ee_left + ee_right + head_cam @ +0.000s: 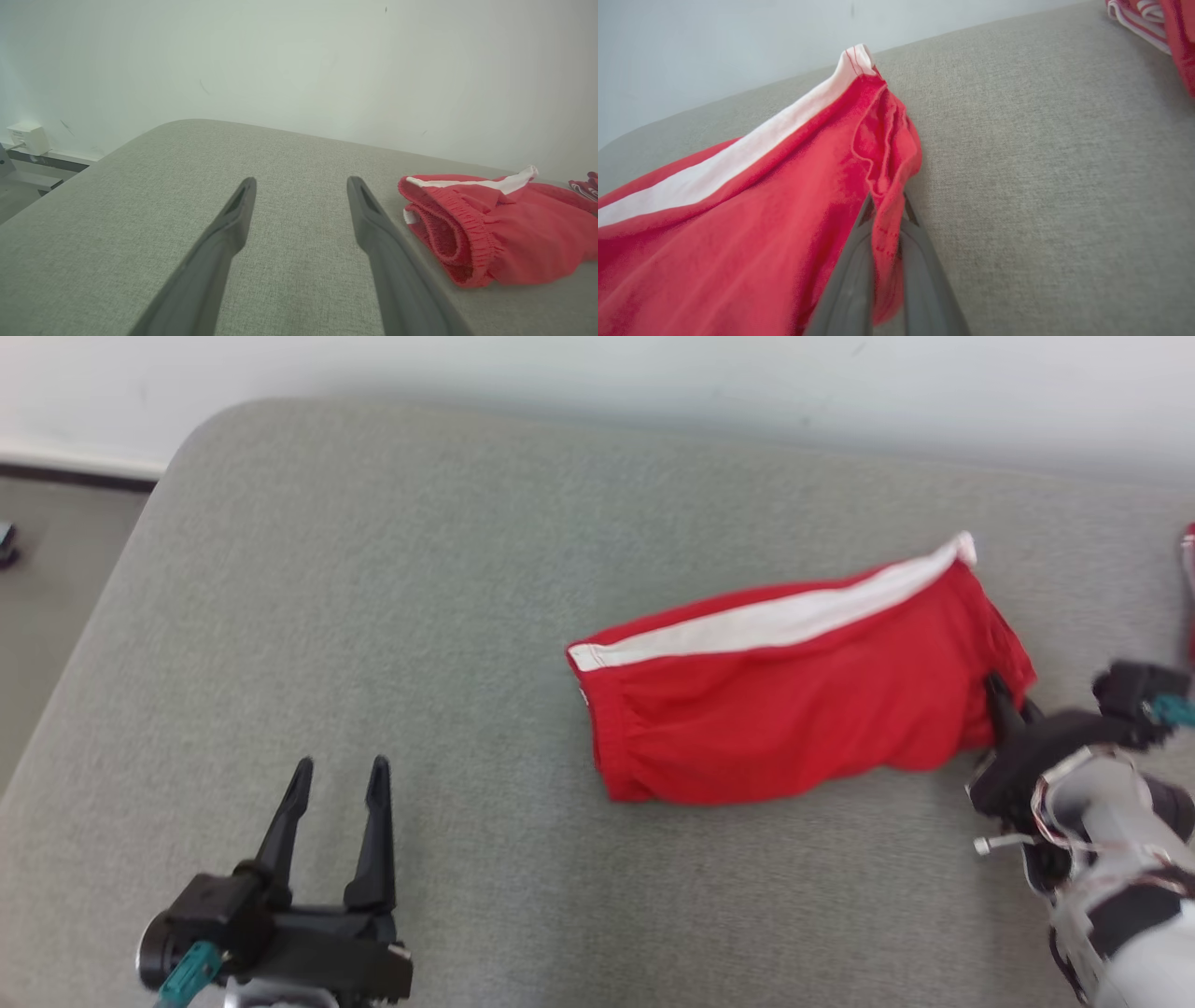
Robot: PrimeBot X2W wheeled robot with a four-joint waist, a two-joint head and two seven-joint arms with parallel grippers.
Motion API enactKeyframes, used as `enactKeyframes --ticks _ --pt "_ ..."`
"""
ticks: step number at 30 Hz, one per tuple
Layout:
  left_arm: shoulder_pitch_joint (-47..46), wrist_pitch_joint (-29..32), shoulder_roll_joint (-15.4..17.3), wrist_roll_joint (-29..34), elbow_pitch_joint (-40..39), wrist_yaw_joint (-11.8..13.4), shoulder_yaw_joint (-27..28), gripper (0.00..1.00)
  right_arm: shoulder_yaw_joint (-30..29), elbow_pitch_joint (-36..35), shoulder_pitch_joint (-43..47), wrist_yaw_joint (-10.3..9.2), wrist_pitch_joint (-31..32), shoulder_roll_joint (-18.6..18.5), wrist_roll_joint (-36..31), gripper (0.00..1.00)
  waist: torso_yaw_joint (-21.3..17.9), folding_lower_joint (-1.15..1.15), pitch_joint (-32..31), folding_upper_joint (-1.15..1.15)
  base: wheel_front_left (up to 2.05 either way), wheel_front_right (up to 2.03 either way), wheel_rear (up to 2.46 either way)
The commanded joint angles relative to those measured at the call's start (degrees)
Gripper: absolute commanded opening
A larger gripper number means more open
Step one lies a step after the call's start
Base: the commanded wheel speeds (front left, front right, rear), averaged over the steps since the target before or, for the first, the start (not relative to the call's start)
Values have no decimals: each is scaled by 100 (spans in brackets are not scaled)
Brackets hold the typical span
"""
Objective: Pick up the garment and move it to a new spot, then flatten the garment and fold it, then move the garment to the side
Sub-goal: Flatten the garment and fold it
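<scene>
Surface: a big padded top (373, 569) in grey woven fabric with a rounded corner, and a plain pale wall (653, 373) right behind it.
Shorts: red shorts (794, 709) in thin, soft cloth, lying flattish right of the middle of the surface, with a white stripe (766, 616) along the far edge.
Waistband: gathered, ribbed elastic (467, 224) at the end facing the left arm. The left wrist view looks right into that opening, while the head view just gets a rumpled edge.
Right gripper: the right gripper (1001, 695) is low at the shorts' right end, fingers pinched together on a fold of the hem. The right wrist view shows red cloth squeezed between both grey fingers, and the head view catches a dark fingertip against the fabric.
Left gripper: the left gripper (341, 767) is spread wide with nothing in it, over bare surface well left of the shorts.
Extras: a second red-and-white cloth (1157, 23) at the far right edge, and a small white box (25, 138) low on the wall.
</scene>
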Motion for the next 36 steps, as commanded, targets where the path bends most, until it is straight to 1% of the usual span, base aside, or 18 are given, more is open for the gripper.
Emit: enactKeyframes --ticks 1,8,11,15,18,22,27,31,32,36 --pt "152 -17 48 8 -25 7 60 100 20 -197 276 -17 -58 -115 179 0 -305 0 -301 0 0 0 0" --pt "460 -18 109 150 -97 7 260 100 33 -1097 1485 -17 -187 -528 784 0 -586 0 -579 0 0 0 0" --pt "541 -18 121 205 -141 7 343 100 17 -1411 1913 -17 -225 -707 849 0 -655 0 -633 0 0 0 0" --pt "621 -17 157 300 -153 8 414 100 -147 -1741 2302 -17 -226 -907 875 0 -709 0 -698 0 0 0 0" --pt "685 -17 177 299 -162 8 474 100 -271 -1952 2504 -17 -163 -942 811 0 -754 0 -740 0 0 0 0" --pt "721 -18 169 310 -191 7 565 100 -393 -2305 2609 -17 -178 -876 580 0 -796 0 -781 0 0 0 0" --pt "822 -17 96 397 -254 7 610 100 -392 -2986 2754 -17 -204 -723 181 0 -821 0 -832 0 0 0 0" --pt "817 -17 85 435 -267 7 640 100 -347 -3625 2863 -17 -63 -481 -132 0 -843 0 -826 0 0 0 0" --pt "817 -17 85 435 -267 7 640 100 -347 -3625 2863 -17 -63 -481 -132 0 -843 0 -826 0 0 0 0" --pt "749 -18 81 462 -265 7 643 100 -194 -4160 2913 -17 186 -148 -423 0 -841 0 -804 0 0 0 0"
